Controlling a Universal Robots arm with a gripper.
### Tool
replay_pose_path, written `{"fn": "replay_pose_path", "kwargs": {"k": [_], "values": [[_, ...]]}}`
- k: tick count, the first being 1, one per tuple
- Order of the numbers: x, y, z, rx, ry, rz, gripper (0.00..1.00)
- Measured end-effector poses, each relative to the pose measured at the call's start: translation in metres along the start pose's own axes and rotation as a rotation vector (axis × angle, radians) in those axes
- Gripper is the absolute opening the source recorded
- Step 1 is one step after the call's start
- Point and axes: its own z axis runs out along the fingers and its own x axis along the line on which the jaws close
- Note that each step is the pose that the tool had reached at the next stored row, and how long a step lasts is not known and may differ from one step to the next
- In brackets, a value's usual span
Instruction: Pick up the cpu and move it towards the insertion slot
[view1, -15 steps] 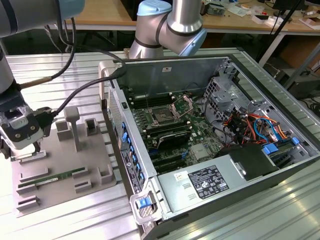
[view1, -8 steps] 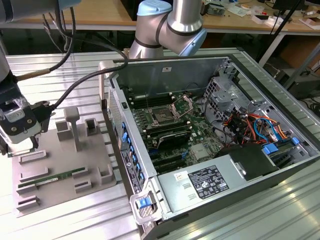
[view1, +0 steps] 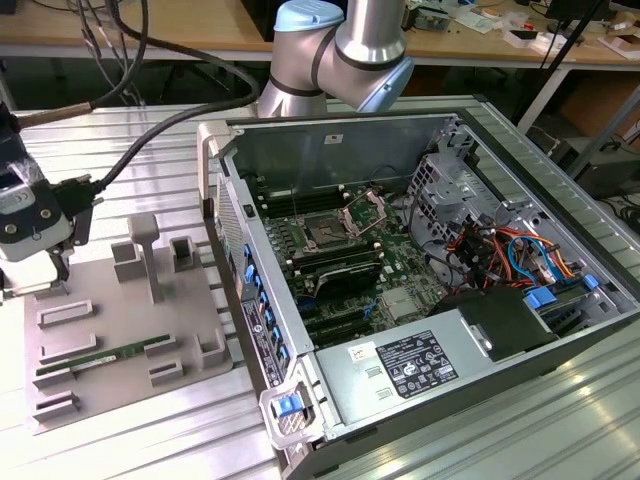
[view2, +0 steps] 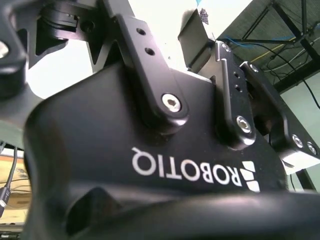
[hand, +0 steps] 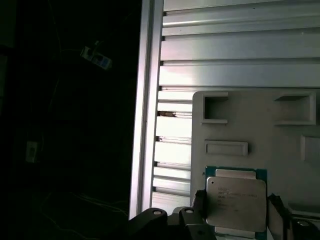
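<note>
Partly cut off at the frame edge in the first wrist view, the one chip is held between the gripper's fingers above a grey tray. One memory stick lies near the gripper. One socket sits well apart from it, inside one open computer case. All stands on a ribbed metal surface, with workbenches behind.

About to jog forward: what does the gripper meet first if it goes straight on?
The grey fixture plate directly ahead of the gripper. How close it is cannot be judged.
</note>
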Motion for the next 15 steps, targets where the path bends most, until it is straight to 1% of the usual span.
{"fn": "replay_pose_path", "kwargs": {"k": [2, 3, 8, 9, 11, 12, 13, 15], "values": [[0.0, 0.0001, -0.0045, 0.0, 0.0, 0.0, 0.55], [0.0, 0.0001, -0.0085, 0.0, 0.0, 0.0, 0.55], [0.0, 0.0003, -0.0175, -0.0001, -0.0002, 0.0, 0.55], [0.0001, 0.0004, -0.0214, 0.0, -0.0001, 0.0, 0.55], [0.0001, 0.0005, -0.0253, 0.0001, 0.0, 0.0, 0.55], [0.0001, 0.0007, -0.0384, 0.0, -0.0002, 0.0, 0.55], [0.0001, 0.0008, -0.042, 0.0, -0.0001, 0.0, 0.55], [0.0001, 0.001, -0.0528, 0.0, -0.0001, 0.0, 0.55]]}}
